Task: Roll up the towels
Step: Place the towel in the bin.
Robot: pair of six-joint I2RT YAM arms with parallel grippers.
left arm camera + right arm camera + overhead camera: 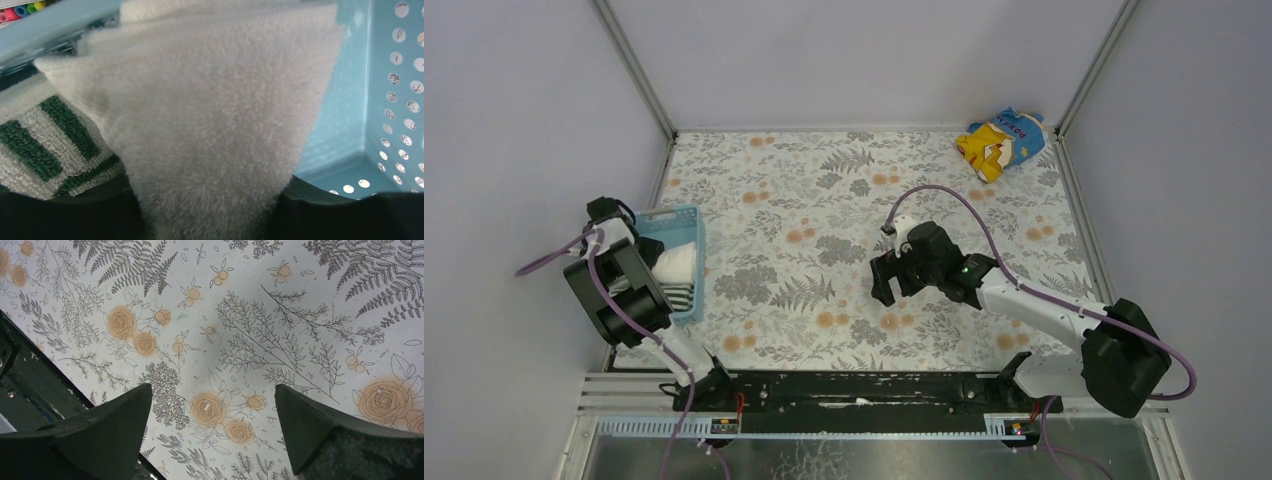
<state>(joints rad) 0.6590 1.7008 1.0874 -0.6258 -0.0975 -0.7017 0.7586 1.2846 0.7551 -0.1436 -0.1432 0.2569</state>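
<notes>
The white towel (210, 125), in the basket (390, 100) beside the striped towel (40, 145), was clamped by the left gripper (210, 217), seemingly for setting down there; the right gripper (212, 390) was held spread wide.

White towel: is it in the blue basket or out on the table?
In the basket: the white towel lies within its blue walls, beside the striped towel.

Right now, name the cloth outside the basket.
The yellow-and-blue printed cloth, at the far right corner; the white towel and striped towel sit in the blue basket.
</notes>
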